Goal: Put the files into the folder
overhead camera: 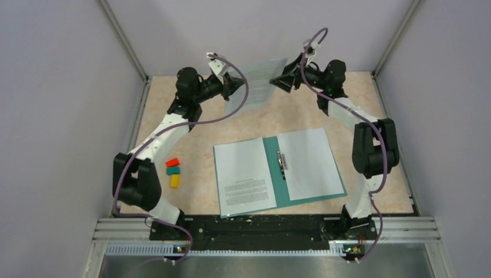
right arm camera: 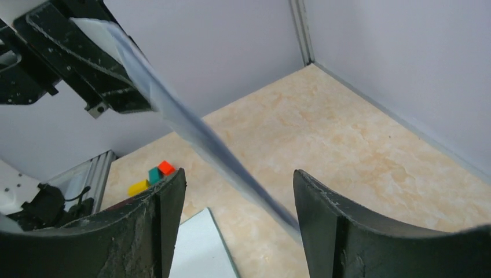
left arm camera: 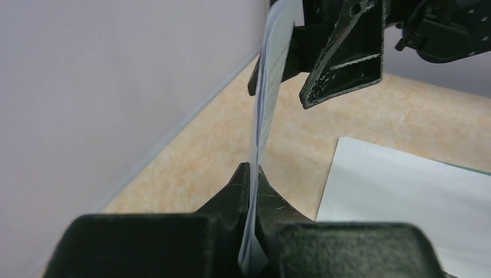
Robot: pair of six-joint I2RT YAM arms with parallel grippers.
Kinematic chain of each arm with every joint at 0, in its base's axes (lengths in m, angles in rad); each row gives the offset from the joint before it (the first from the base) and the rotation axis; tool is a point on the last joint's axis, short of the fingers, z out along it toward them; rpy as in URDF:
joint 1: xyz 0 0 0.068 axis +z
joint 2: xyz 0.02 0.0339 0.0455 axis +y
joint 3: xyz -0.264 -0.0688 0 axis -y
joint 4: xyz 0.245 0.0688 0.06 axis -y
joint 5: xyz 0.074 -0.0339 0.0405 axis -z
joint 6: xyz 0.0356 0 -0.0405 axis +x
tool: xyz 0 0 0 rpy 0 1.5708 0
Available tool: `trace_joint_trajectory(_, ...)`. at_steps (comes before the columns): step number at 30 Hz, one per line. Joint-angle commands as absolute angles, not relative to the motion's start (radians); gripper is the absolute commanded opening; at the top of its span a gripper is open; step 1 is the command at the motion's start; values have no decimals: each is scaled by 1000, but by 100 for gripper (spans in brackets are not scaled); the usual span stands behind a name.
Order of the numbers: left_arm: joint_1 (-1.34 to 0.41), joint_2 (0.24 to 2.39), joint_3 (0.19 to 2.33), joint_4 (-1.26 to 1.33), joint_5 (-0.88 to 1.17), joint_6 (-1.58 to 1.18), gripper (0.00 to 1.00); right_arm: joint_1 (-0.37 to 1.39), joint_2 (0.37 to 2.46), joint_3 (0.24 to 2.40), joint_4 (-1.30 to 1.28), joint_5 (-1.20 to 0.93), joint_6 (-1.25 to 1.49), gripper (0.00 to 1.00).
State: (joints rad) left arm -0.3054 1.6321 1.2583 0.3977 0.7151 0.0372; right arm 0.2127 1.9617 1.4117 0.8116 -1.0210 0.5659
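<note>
Files (overhead camera: 243,174) are laid in the open folder (overhead camera: 273,171) at centre; above, a sheet (overhead camera: 259,84) is pinched by the left gripper (overhead camera: 238,86), the right gripper (overhead camera: 282,80) spread.

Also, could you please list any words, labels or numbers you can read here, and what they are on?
Nothing can be read.
Printed white paper sheet on the open teal-green folder's left flap: block of black print, too small.
White paper sheet held in the air: faint print lines, blurred.
</note>
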Motion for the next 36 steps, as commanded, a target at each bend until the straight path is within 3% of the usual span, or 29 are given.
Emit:
trace_joint_trajectory(1,-332,1379,1306,292,789,125,0,207,1718,1393,853,-1093,575,71)
trace_joint_trajectory(9,-340,1167,1368,120,878,101,0,224,1447,1336,776,-1107,557,86)
trace_joint_trajectory(17,-339,1130,1461,77,935,-37,0,392,1314,1372,369,-1066,298,90)
trace_joint_trajectory(21,-340,1163,1550,8,921,-79,0,411,1284,1327,386,-1064,321,89)
trace_joint_trajectory(25,-340,1197,1620,-56,870,-128,0,421,1273,1309,377,-1035,348,81)
trace_joint_trajectory(33,-340,1267,1710,-147,868,-215,0,442,1230,1235,373,-833,326,51)
trace_joint_trajectory(36,-341,1271,1710,-161,867,-212,0,442,1221,1228,412,-818,354,48)
